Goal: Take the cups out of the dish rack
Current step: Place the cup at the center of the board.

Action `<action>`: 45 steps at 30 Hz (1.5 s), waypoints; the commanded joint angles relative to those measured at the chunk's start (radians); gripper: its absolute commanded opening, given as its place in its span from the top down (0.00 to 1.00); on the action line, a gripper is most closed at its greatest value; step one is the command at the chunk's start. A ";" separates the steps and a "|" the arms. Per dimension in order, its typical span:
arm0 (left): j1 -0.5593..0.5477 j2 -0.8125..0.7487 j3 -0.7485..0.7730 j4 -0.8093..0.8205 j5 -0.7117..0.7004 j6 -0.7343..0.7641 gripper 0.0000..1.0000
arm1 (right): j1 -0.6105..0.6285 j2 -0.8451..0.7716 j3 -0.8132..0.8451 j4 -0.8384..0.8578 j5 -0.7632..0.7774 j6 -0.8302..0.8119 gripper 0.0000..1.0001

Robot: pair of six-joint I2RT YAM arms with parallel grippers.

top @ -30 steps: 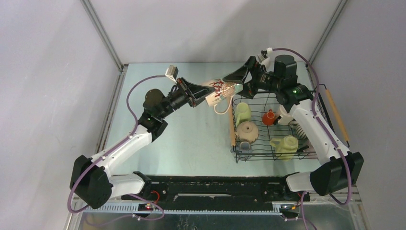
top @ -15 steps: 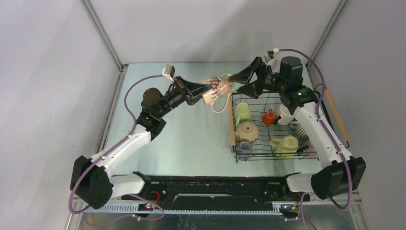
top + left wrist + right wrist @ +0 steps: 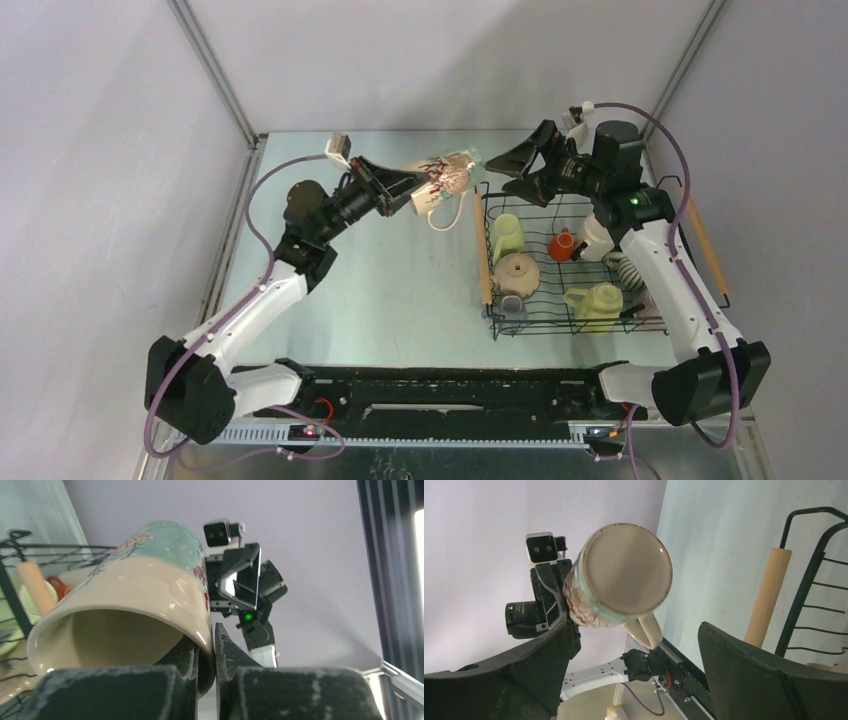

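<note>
My left gripper (image 3: 413, 190) is shut on the rim of a cream mug (image 3: 446, 177) with a teal band and red pattern, held on its side in the air left of the dish rack (image 3: 640, 322). In the left wrist view one finger is inside the mug (image 3: 125, 595) and one outside, where the gripper (image 3: 215, 652) pinches the wall. My right gripper (image 3: 502, 170) stands open over the rack's far left corner, a little apart from the mug's base (image 3: 624, 572). Inside the rack are a pale yellow-green cup (image 3: 507, 236), an orange-red cup (image 3: 562, 245), a tan teapot (image 3: 517, 272) and several others.
The rack's wooden rod handles lie along its left side (image 3: 481, 250) and right side (image 3: 704, 240); the left one shows in the right wrist view (image 3: 769, 595). Grey walls and frame posts close the table's back and sides. The tabletop (image 3: 400, 290) lies left of the rack.
My left arm has carried the mug leftward, out from between the right gripper's open fingers. The right arm has drawn back to the right.
</note>
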 commanded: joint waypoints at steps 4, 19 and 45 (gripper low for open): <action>0.112 -0.117 0.139 -0.167 0.032 0.200 1.00 | -0.011 -0.084 -0.005 -0.073 0.084 -0.097 0.00; 0.363 -0.018 0.375 -0.812 -0.056 0.737 1.00 | -0.003 -0.154 -0.002 -0.260 0.182 -0.279 0.00; 0.372 0.534 0.908 -1.425 -0.503 1.225 1.00 | 0.060 -0.156 -0.002 -0.373 0.215 -0.431 0.00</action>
